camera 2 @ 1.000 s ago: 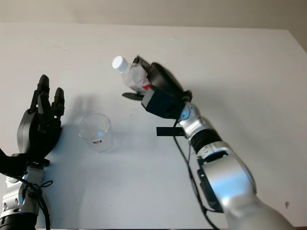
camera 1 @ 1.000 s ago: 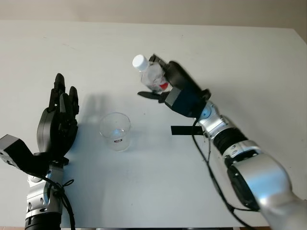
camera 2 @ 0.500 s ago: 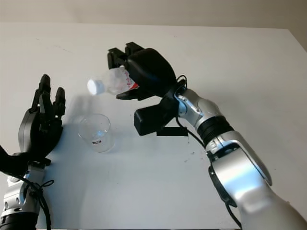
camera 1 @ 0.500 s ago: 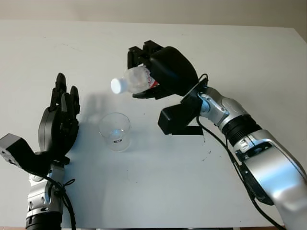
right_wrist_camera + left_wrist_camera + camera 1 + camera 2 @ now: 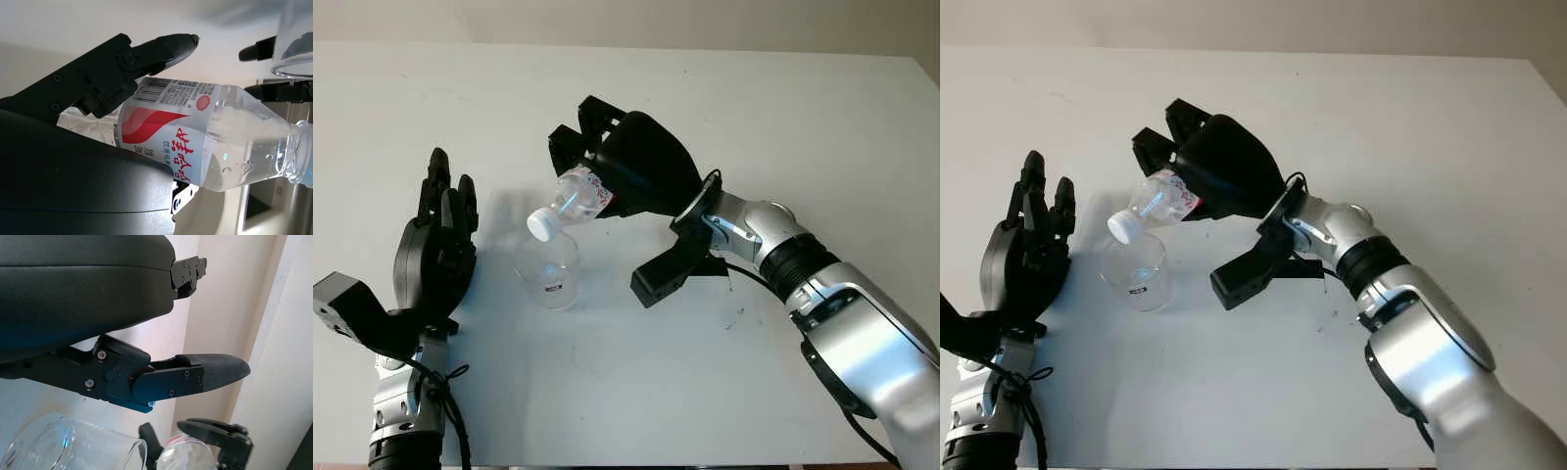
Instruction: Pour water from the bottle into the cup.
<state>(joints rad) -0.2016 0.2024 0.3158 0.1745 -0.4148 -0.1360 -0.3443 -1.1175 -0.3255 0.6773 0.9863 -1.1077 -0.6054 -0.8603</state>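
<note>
My right hand (image 5: 607,171) is shut on a small clear water bottle (image 5: 576,197) with a red-and-white label (image 5: 164,127). The bottle is tipped neck-down and to the left, its white cap (image 5: 541,226) still on, hanging right over the rim of the clear plastic cup (image 5: 549,270). The cup stands upright on the white table (image 5: 783,117), left of centre. My left hand (image 5: 438,235) is open, held upright just left of the cup, not touching it. In the left wrist view the cup's rim (image 5: 68,440) sits close below my finger (image 5: 205,374).
A black tape strip (image 5: 1304,267) lies on the table under my right forearm. The table's far edge runs along the top of the head views.
My right hand has moved left and tilted the bottle further, bringing its capped mouth from above and beside the cup to right over the rim. The left hand has stayed put.
</note>
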